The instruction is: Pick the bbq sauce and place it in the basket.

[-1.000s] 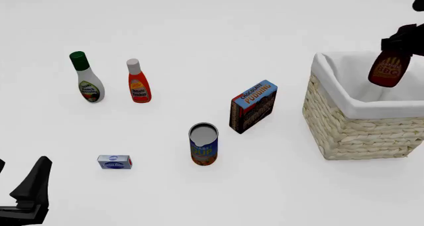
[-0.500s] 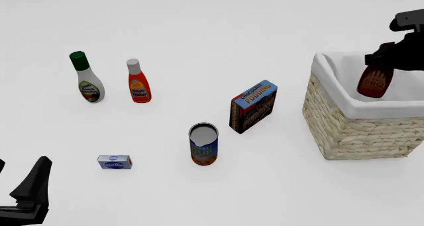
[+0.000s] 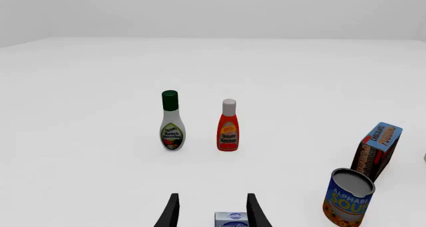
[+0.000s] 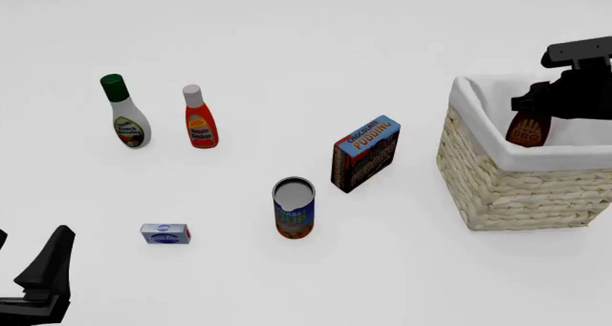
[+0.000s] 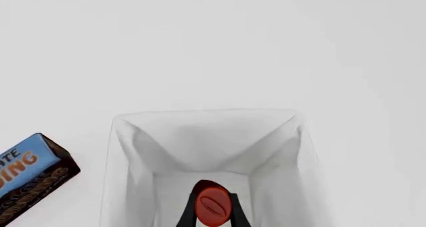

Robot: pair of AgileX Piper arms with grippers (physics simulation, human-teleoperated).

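- The right gripper (image 4: 537,109) is clamping the bbq sauce (image 4: 527,129) by its upper part; in the right wrist view the two fingers (image 5: 187,213) are closing on either side of the red cap (image 5: 213,205).
- The bottle is hanging inside the mouth of the basket (image 4: 497,190), its lower part sitting below the white lining at the rim. Whether it is touching the basket floor cannot be told.
- The basket is standing at the right edge of the desk, with the pudding box (image 4: 365,152) near its left side.
- The left gripper (image 3: 211,213) is idling with fingers spread and nothing between them, near the front-left corner of the desk; the small blue box (image 4: 165,233) is lying just ahead of it.
- Judgement: pick and carry are done. Remaining are the last lowering, if any, the release and the withdrawal of the arm.
- Risk, as a judgement: releasing from a height may be tipping the bottle onto its side, which is still leaving it in the basket.
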